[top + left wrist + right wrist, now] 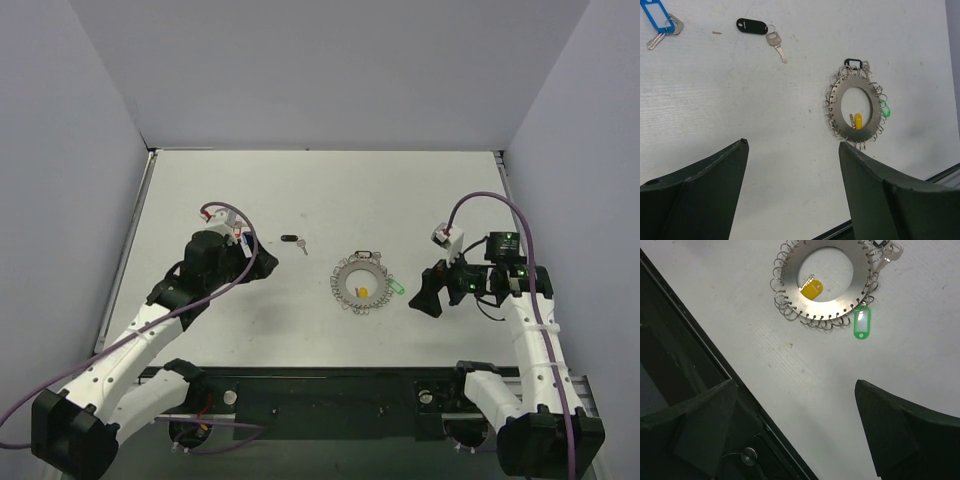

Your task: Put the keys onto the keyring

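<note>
The keyring (789, 275) lies flat on the white desk (300, 200) between the two tools, with a yellow key (812, 289) in its open centre, a green tag (861, 322) at the rim nearest the right tool (795, 385) and a black tag (852, 62) at the far rim. Any writing on the tags is too small to read. Ahead of the left tool (792, 145) lie a black-tagged key (752, 26) and a blue-tagged key (654, 12), well apart from the ring. Both tools hover wide open, holding nothing.

Bright, even light from above, faint soft shadows on the white table (300, 200), slight sheen on the keyring (789, 277)
</note>
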Robot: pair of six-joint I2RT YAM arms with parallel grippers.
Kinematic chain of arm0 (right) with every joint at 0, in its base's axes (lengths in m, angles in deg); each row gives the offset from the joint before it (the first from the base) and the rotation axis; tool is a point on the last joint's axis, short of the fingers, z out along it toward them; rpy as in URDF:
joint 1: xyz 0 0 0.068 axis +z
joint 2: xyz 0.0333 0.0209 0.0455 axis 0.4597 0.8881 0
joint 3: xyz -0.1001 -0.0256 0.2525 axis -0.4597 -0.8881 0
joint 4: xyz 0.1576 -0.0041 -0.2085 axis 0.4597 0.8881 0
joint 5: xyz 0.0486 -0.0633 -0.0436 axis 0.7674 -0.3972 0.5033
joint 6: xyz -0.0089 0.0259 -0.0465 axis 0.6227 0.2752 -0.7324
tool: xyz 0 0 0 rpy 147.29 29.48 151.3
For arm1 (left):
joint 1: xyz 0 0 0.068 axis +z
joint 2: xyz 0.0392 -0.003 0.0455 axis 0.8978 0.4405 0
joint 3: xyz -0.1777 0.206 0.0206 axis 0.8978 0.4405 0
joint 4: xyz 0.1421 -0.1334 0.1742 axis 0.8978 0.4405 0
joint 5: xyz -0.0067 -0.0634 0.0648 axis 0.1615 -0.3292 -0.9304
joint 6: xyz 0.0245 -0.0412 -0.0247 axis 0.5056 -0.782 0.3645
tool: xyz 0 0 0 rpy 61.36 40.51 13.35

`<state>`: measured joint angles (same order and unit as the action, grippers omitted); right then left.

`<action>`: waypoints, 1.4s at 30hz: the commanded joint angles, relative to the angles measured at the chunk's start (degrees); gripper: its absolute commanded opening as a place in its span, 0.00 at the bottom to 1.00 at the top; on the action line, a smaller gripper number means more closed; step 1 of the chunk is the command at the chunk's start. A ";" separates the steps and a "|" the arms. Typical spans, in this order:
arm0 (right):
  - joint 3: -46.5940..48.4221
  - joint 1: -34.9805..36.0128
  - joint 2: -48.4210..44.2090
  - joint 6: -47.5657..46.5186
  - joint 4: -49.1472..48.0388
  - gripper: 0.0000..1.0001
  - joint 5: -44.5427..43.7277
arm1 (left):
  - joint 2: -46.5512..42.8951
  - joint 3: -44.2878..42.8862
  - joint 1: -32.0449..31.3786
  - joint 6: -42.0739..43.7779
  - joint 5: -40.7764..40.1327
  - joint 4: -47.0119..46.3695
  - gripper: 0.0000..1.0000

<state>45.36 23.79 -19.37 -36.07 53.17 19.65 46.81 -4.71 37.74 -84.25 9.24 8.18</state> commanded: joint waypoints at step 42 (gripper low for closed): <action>-5.95 -4.95 -1.00 9.47 -8.88 0.98 0.59 | 57.78 -39.63 22.09 22.02 -0.06 7.48 0.47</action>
<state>39.63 19.11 -20.02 -26.67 44.36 19.63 102.09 -39.57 59.13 -68.32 9.75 12.53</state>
